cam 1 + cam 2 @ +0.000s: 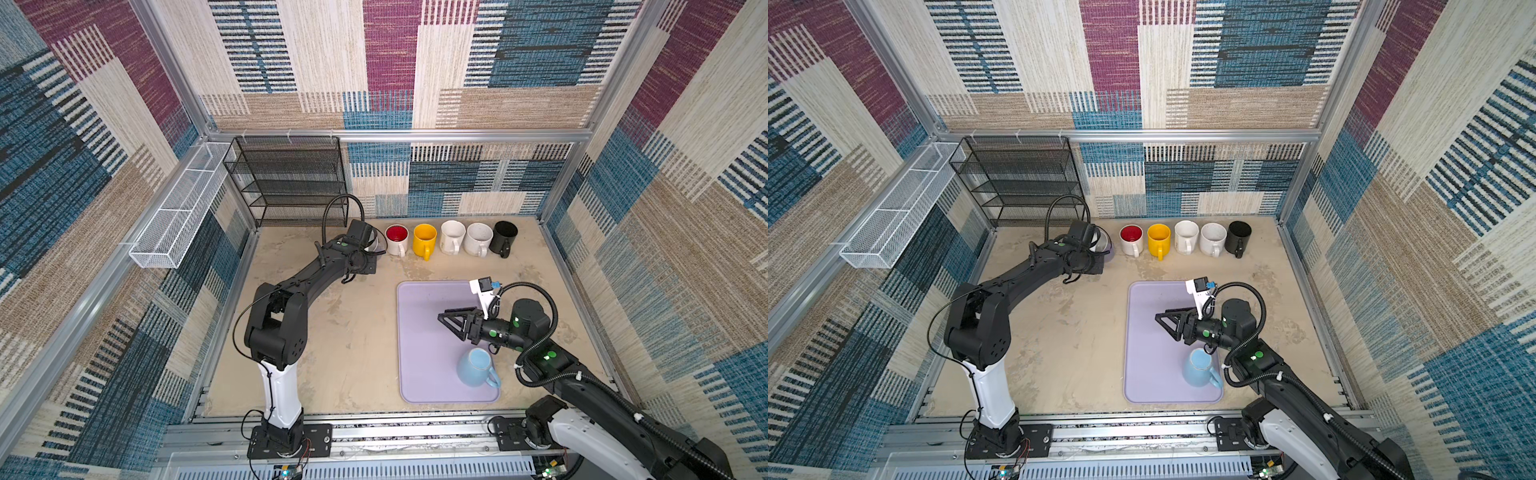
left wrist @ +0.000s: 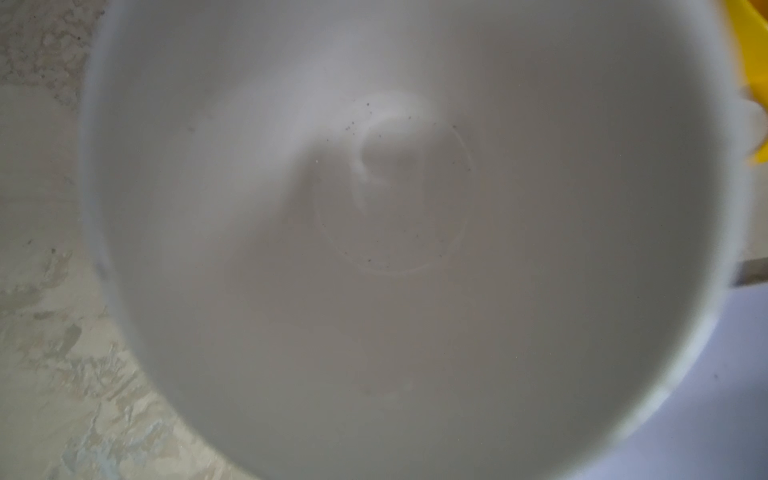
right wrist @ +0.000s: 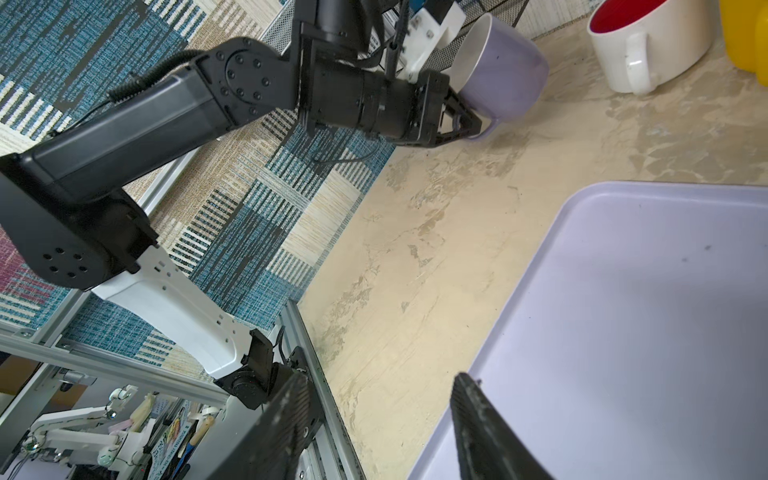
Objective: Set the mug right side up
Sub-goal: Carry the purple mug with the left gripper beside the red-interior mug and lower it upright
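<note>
1. We see the left gripper (image 3: 476, 124) clenched on the handle of the lavender mug (image 3: 505, 66), at the back of the table (image 1: 332, 332) just beside the red-lined white mug (image 1: 397, 240)
2. The lavender mug is tilted, its mouth turned back along the arm. That is why the left wrist view shows little but its pale inside (image 2: 395, 249)
3. We judge that gripping the handle lets the wrist roll the cup over without touching its wall. The mouth is not yet facing up, so the turn looks partly done
4. The mug's base edge sits low over the table. We cannot tell whether it touches
5. The spot seems chosen to extend the back row, where the yellow mug (image 1: 424, 240), two white mugs and the black mug (image 1: 505, 237) stand mouth up, handles toward the front
6. The right gripper (image 1: 445, 321) hangs over the lavender tray (image 1: 419, 299) with its jaws apart and nothing between them, well clear of the left arm
7. A light blue mug (image 1: 476, 368) sits on the tray near the right arm, apparently base up. We take it as waiting for its own turn
8. The risk we see is the lavender mug knocking its red-lined neighbour as it comes upright
</note>
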Motion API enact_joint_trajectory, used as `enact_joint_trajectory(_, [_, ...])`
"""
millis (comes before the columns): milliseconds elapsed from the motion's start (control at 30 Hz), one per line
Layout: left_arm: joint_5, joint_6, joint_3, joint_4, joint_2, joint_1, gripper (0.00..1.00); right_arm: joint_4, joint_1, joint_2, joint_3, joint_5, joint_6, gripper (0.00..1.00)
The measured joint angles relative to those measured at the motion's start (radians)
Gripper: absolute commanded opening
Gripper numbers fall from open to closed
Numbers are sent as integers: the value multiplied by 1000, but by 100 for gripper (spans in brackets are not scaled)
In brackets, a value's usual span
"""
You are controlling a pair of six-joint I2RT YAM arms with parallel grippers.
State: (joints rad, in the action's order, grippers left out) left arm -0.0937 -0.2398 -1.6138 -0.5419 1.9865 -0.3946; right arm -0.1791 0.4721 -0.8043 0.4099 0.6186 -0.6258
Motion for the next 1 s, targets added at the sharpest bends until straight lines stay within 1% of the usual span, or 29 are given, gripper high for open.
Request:
enact_joint_trajectory(167, [-38, 0, -174, -98, 126, 4, 0, 27, 0, 35, -11, -1, -3, 58])
enact_joint_trajectory(300, [-40, 0, -266, -161, 201, 6, 0, 42, 0, 61, -15, -2, -3, 59])
enact_joint_trajectory(767, [-52, 0, -549, -314, 385, 8, 0, 86, 0, 130, -33, -27, -3, 59])
enact_joint_trajectory(1000, [-80, 0, -620, -375, 428, 9, 0, 101, 0, 146, -36, -27, -3, 60])
